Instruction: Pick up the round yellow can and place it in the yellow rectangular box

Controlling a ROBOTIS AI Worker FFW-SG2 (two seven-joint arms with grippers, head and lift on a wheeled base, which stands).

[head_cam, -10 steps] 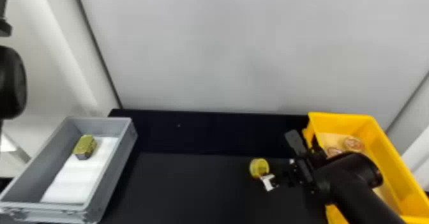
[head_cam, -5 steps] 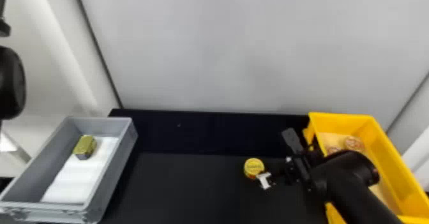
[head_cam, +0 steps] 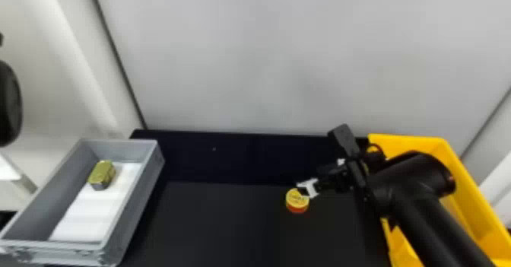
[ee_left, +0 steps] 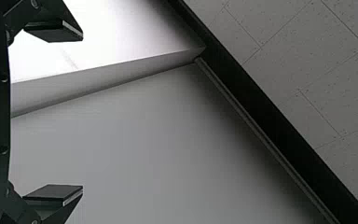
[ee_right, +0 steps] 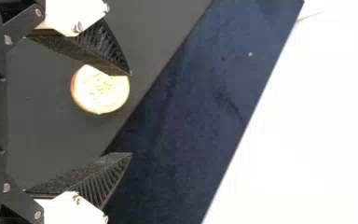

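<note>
The left fingers stand apart, their arm well left of the can. Also left of the can is the grey box, holding a gold block. The can sits upright on the surface. The right fingers are spread, one partly covering the can's top. Right of the can is the yellow box.
</note>
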